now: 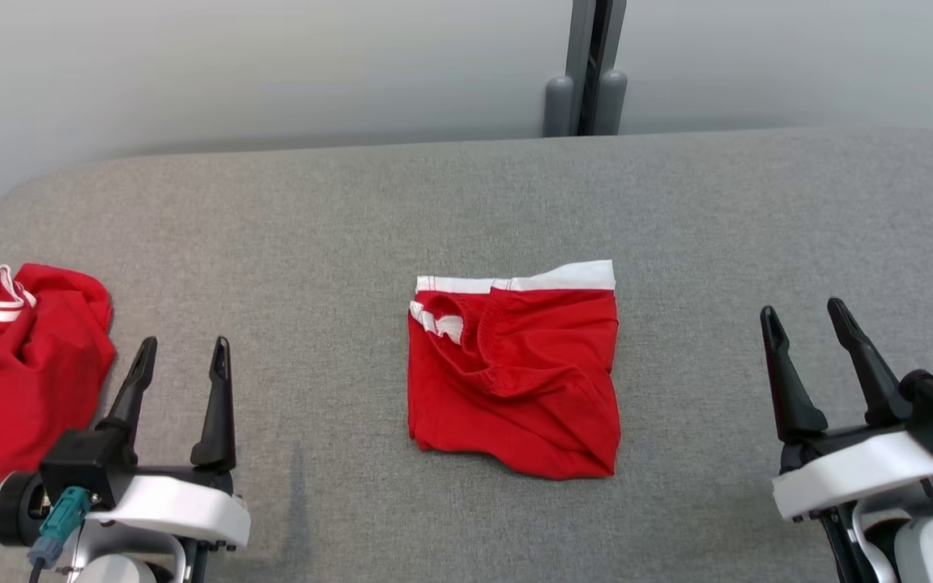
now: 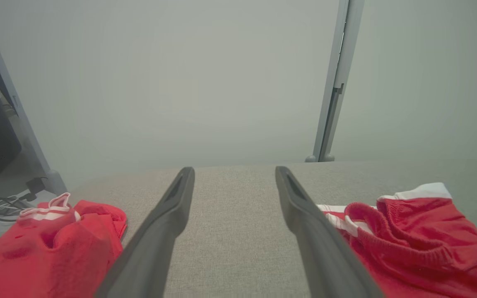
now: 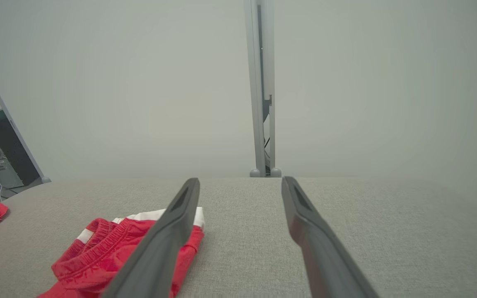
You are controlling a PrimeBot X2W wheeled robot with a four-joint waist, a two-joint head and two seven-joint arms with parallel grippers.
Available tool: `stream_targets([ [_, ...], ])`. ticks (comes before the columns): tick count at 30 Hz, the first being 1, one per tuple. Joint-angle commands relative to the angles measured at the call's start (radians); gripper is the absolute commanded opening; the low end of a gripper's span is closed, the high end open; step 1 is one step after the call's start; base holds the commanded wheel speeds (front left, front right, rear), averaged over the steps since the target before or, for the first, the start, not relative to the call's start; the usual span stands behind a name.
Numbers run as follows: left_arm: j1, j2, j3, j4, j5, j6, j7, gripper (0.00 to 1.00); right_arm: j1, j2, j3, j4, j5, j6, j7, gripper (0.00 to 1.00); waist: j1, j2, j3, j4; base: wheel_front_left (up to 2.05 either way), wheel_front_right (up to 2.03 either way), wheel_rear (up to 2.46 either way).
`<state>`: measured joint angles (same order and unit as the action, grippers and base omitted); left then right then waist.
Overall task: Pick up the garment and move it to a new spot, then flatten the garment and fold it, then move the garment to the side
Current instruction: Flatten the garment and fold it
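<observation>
A red garment (image 1: 515, 368) with white trim lies folded into a rough square at the middle of the grey table (image 1: 466, 202). It also appears in the left wrist view as the red garment (image 2: 412, 231) on the right, and in the right wrist view as the red garment (image 3: 114, 252) at lower left. My left gripper (image 1: 183, 352) hovers open at the lower left, well clear of it. My right gripper (image 1: 803, 316) stands open at the lower right, also apart from it. In the wrist views the left gripper (image 2: 232, 171) and right gripper (image 3: 240, 182) hold nothing.
A second red garment (image 1: 21, 356) with white stripes lies crumpled at the table's left edge, just left of my left gripper; it shows too as the crumpled garment (image 2: 48, 244). A grey post (image 1: 588, 73) stands behind the table against a pale wall.
</observation>
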<state>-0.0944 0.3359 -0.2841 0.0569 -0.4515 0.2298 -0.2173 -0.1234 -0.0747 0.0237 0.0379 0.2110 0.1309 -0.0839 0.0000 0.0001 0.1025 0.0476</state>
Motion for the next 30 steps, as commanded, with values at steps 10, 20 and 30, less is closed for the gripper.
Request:
stream_targets([
  [10,0.07,0.022,-0.01,-0.029,-0.01,0.021,0.03,1.0,0.114,-0.002,-0.039,-0.057,-0.011,0.0,0.046,1.0,0.0,-0.0001,-0.068,0.006,0.0,0.0,0.0],
  [20,0.09,0.031,-0.015,-0.064,-0.004,0.036,0.05,1.0,0.159,0.01,-0.058,-0.103,-0.013,0.0,0.071,1.0,0.0,-0.0001,-0.076,0.002,0.0,0.0,0.0],
  [30,0.088,0.034,-0.022,-0.075,-0.008,0.045,0.058,1.0,0.158,0.017,-0.057,-0.101,-0.011,0.0,0.073,1.0,0.0,-0.0001,-0.073,0.001,0.0,0.0,0.0],
])
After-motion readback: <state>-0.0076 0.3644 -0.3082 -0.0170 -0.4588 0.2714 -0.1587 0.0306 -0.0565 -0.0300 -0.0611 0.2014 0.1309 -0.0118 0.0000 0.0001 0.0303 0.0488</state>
